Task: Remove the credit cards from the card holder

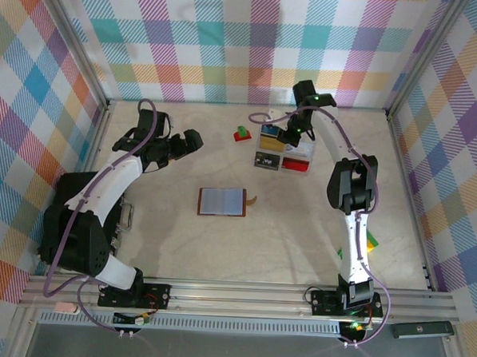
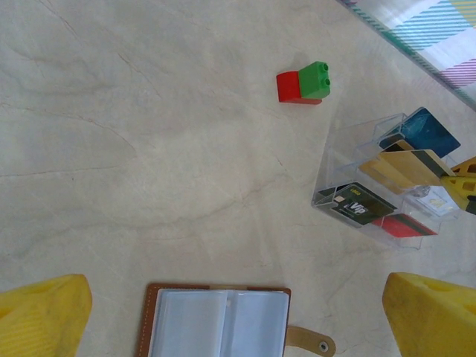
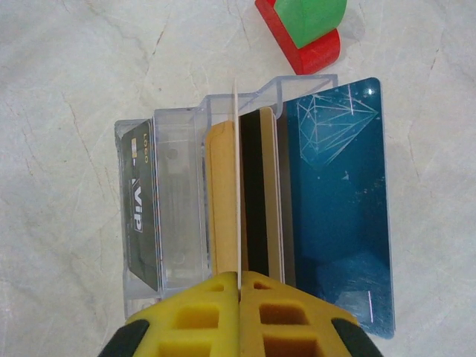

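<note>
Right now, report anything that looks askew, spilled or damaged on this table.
Nothing is spilled or damaged. The wallet lies open mid-table, its sleeves looking empty. The right gripper, jaws shut, pinches a thin card edge-on at the clear box.

card holder (image 1: 221, 202): brown, bluish-grey inside | block (image 2: 297, 85): red, green
</note>
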